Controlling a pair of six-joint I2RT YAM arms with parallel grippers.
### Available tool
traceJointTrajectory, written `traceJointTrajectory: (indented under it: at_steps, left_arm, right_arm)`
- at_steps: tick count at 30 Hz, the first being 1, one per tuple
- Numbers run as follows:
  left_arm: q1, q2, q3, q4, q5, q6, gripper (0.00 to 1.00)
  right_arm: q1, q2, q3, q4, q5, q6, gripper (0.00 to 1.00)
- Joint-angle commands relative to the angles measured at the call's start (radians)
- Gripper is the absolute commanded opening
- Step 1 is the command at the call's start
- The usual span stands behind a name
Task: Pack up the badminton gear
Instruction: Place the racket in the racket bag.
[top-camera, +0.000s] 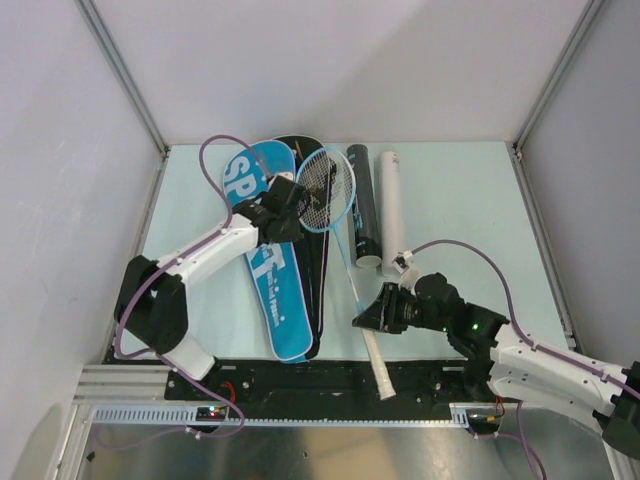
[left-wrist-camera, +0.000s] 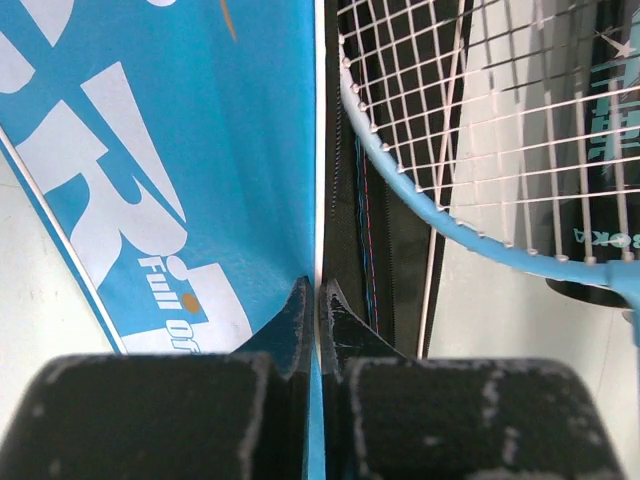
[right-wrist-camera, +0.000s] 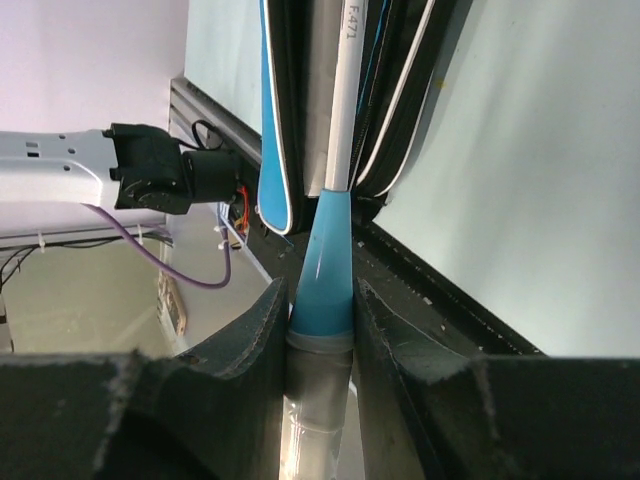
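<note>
On the pale green surface (top-camera: 470, 200) a blue cover (top-camera: 272, 290) printed with large white letters lies lengthwise, its narrow end toward the arm bases. A black cover (top-camera: 316, 280) lies against its right side, partly under it. Held up over the black cover's right edge is the strung head of a blue-framed racket (top-camera: 330, 185). Its thin shaft runs down and to the right, off the covers, to a white handle (top-camera: 378, 365) whose butt lies over the black rail (top-camera: 300, 385) at the near edge. Just right of the racket head a black tube (top-camera: 364, 200) and a white tube (top-camera: 391, 205) lie side by side, touching, both pointing away from the arms.

The left claw (top-camera: 293, 198) sits over the upper part of the covers, at the left side of the racket head. Its wrist camera shows the two fingers (left-wrist-camera: 290, 330) pressed together on the thin edge of the blue cover, which runs between them. The racket's blue frame curves past just to the right.

The right claw (top-camera: 368, 318) is low on the racket, near the closer ends of the two tubes. Its wrist view shows the fingers (right-wrist-camera: 250, 340) clamped one on each side of the racket, where the blue cone meets the wrapped handle. The white shaft leads away alongside the covers' edges.
</note>
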Motion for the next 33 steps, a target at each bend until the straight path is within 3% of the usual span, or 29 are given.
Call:
traceJointTrajectory:
  at_steps: [1,15,23,33]
  left_arm:
    - [-0.008,-0.08,-0.017,0.03,0.011,-0.055,0.0]
    - [-0.006,-0.183,-0.084,0.119,0.089,0.035,0.0]
    - [0.008,-0.208,-0.136,0.159,0.133,0.022,0.0]
    - [0.029,-0.269,-0.173,0.178,0.222,0.014,0.0]
  right_arm:
    - [0.029,0.021,-0.004,0.131,-0.012,0.047,0.0]
    - [0.034,0.045,-0.054,0.275,-0.224,0.138,0.0]
    - [0.043,0.177,-0.039,0.448,-0.339,0.187,0.0]
    - [0.036,0.225,0.007,0.39,-0.31,0.116,0.0]
